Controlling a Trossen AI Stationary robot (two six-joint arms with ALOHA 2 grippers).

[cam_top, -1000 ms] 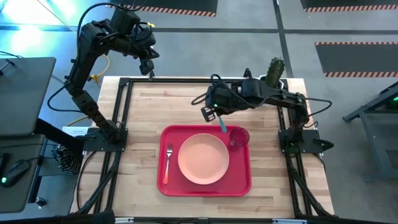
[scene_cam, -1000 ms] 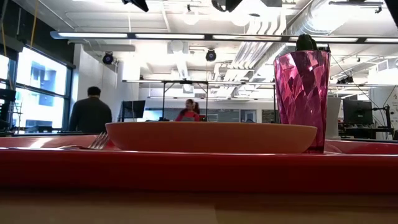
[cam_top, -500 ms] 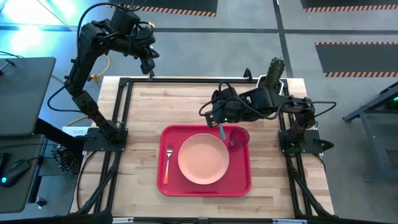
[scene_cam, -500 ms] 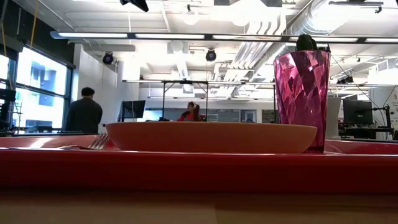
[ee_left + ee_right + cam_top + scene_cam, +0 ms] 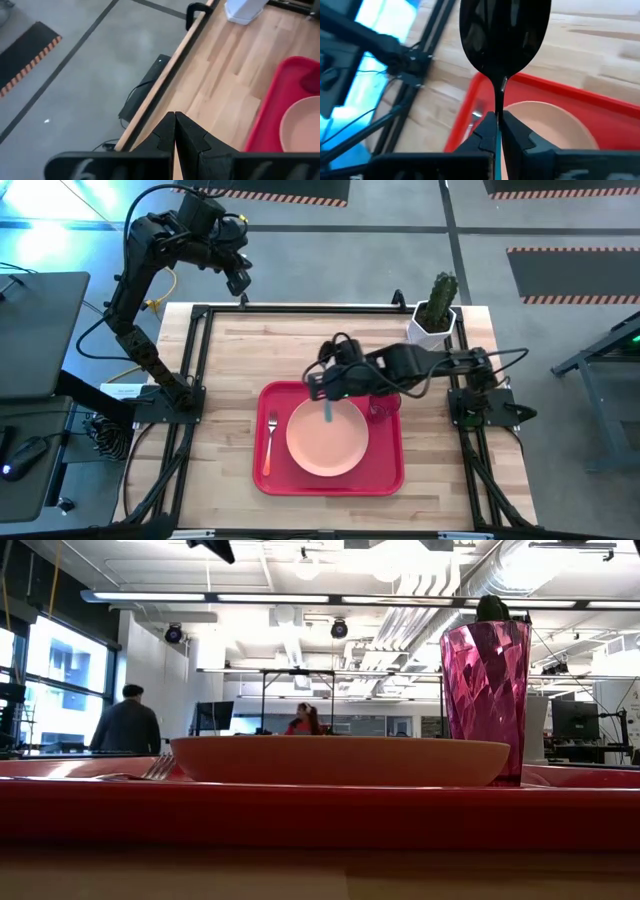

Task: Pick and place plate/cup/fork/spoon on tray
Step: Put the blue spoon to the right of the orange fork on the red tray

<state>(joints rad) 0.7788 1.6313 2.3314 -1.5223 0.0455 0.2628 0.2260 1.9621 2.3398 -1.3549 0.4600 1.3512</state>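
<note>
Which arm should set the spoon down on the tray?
Right: its gripper already holds the spoon over the plate on the tray. The left gripper waits beyond the table's far edge.

Spoon [image 5: 505, 45]: teal handle partly hidden between right tool's fingers [image 5: 517, 137] in right wrist view. Cup [image 5: 383, 402] partly covered by right arm from above. Low view: tray [image 5: 320, 812] rim hides plate [image 5: 340, 760] base, fork [image 5: 140, 773] handle.

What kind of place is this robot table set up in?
Probably a robotics lab or open workshop: exposed ducts and strip lights overhead, monitors on desks beyond the table, hazard-striped floor tape, and two people in the room behind.
</note>
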